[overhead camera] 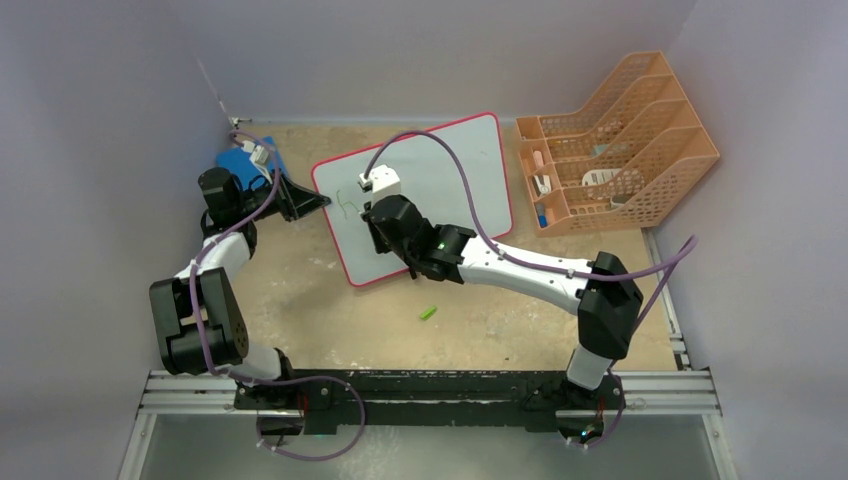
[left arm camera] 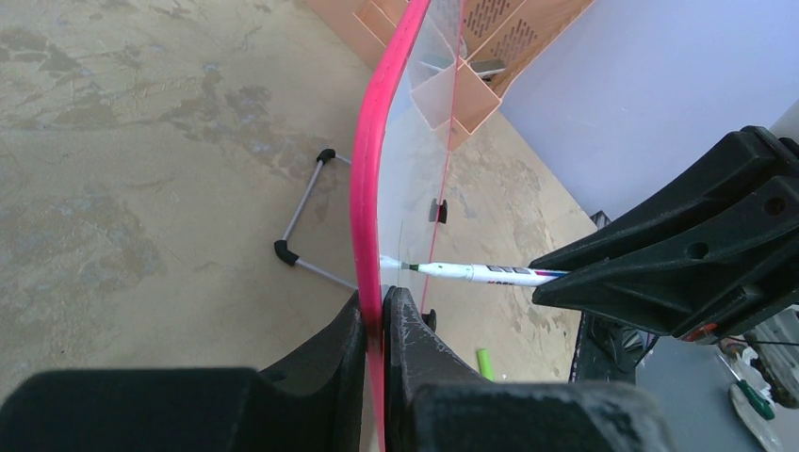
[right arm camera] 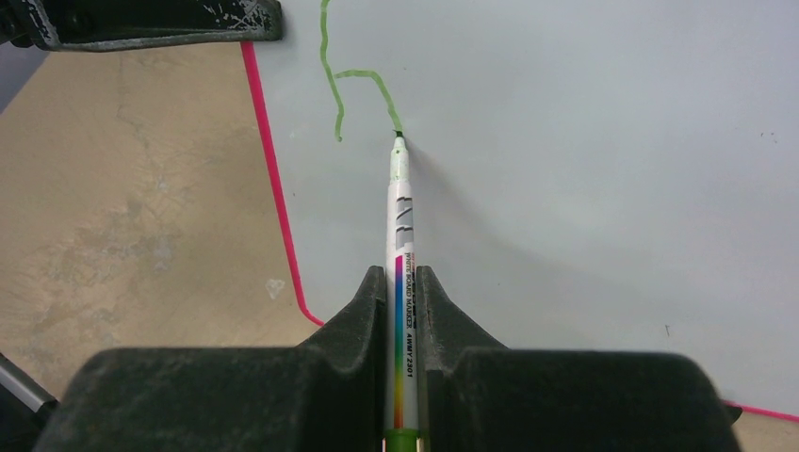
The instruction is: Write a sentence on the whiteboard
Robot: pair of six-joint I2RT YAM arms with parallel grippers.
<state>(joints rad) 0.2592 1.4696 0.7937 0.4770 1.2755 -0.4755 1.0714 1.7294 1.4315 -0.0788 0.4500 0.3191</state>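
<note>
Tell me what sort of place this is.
Most likely a robot-lab test cell: plain panels wall in a scuffed tabletop, a left arm and right arm are bolted to one rail, and props include a red-rimmed whiteboard and an orange file rack.

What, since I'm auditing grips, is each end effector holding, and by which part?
Left end effector: the whiteboard, by its red rim. Right end effector: the marker, by its barrel.
</note>
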